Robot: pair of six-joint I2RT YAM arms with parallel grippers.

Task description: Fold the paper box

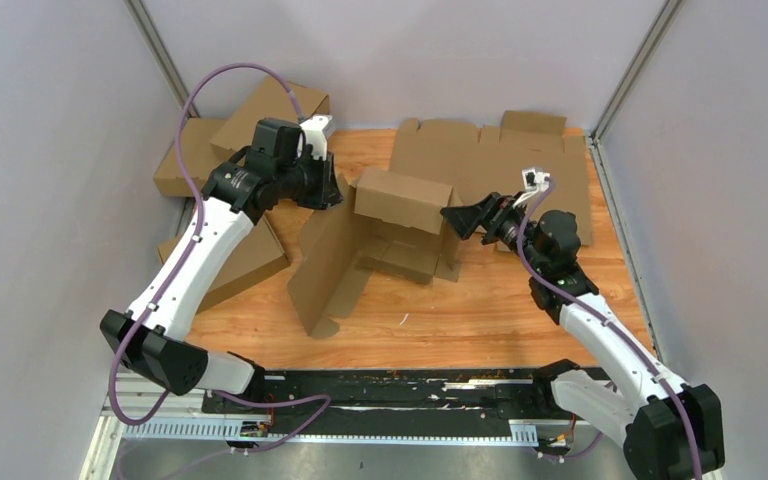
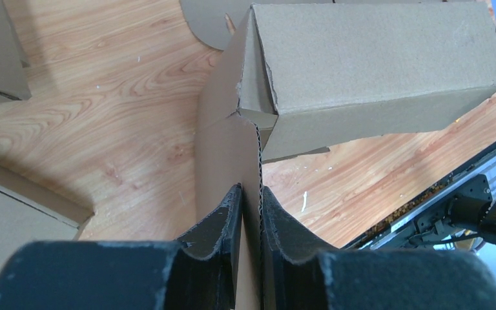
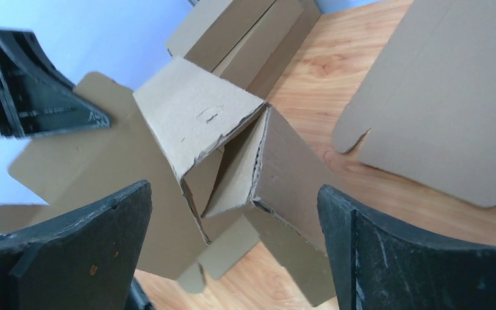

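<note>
The half-folded paper box (image 1: 400,200) stands mid-frame on the bench (image 1: 480,320). The left arm arches in from lower left, its gripper (image 2: 250,194) pinching a panel's edge. The right gripper (image 1: 457,218), spread wide, faces the box's right end.

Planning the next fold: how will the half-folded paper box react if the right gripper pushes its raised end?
Likely light and floppy at its creases: the paper box is thin corrugated card. It should hinge rather than slide, since the left gripper pinches one upright panel. Its ragged corner may crumple under a push from the open right gripper.
</note>
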